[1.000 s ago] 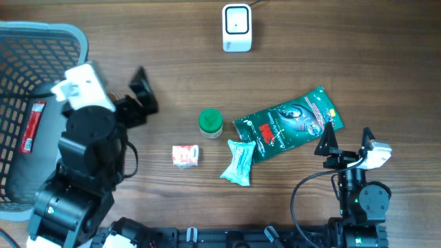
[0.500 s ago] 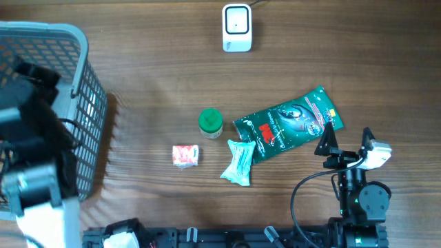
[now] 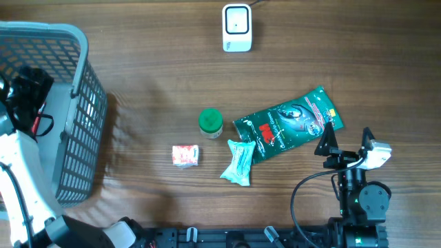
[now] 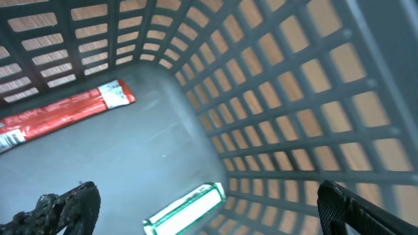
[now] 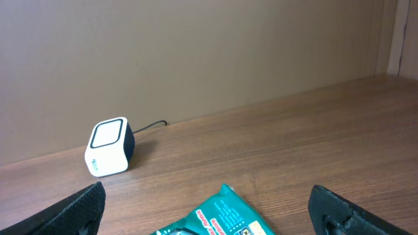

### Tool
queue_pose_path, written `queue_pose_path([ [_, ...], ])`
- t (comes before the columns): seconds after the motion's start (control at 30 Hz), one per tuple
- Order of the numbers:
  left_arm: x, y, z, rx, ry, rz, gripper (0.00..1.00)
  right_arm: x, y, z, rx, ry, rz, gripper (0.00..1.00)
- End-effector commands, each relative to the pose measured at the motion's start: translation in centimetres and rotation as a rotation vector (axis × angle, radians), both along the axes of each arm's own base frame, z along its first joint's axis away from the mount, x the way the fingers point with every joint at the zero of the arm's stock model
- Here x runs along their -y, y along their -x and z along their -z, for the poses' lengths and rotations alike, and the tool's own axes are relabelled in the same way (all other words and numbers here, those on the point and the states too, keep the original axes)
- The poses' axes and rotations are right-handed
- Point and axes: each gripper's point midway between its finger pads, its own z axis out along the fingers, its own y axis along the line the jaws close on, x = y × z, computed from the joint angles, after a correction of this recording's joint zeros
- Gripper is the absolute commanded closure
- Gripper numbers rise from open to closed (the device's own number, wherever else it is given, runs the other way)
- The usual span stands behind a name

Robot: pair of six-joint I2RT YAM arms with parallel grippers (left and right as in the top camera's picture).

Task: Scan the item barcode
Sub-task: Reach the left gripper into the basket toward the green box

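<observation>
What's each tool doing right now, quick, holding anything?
Left tool: open, holding nothing, coming down above the basket.
Right tool: open, holding nothing.

Soft, even light covers my bench (image 3: 151, 83), with a faint shadow beside the basket (image 3: 83, 124). Around my left pincer (image 4: 209, 209) the mesh smears into blur; my right wrist view is sharp.

Left hand (image 3: 29, 89): moved from over the desk (image 3: 172, 83) right of the basket (image 3: 83, 138) to the left edge, now over the basket, right wall uncovered.
</observation>
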Motion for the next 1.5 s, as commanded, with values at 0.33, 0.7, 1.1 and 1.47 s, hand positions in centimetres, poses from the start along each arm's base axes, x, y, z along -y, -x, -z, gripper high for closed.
queue_pose_path([
  [0.33, -3.3, -0.6, 2.1, -0.259, -0.483, 0.369, 0.00, -0.2, 0.0, -0.2, 0.009, 0.017, -0.013, 0.00],
  [0.7, -0.7, -0.9, 8.0, -0.322, -0.352, 0.593, 0.00, -0.2, 0.0, -0.2, 0.009, 0.017, -0.013, 0.00],
  [1.1, 0.4, -0.3, 12.9, -0.389, -0.218, 0.669, 0.00, -0.2, 0.0, -0.2, 0.009, 0.017, -0.013, 0.00],
  [1.47, 0.9, -0.5, 16.7, -0.426, -0.213, 0.809, 0.00, -0.3, 0.0, -0.2, 0.009, 0.017, -0.013, 0.00],
])
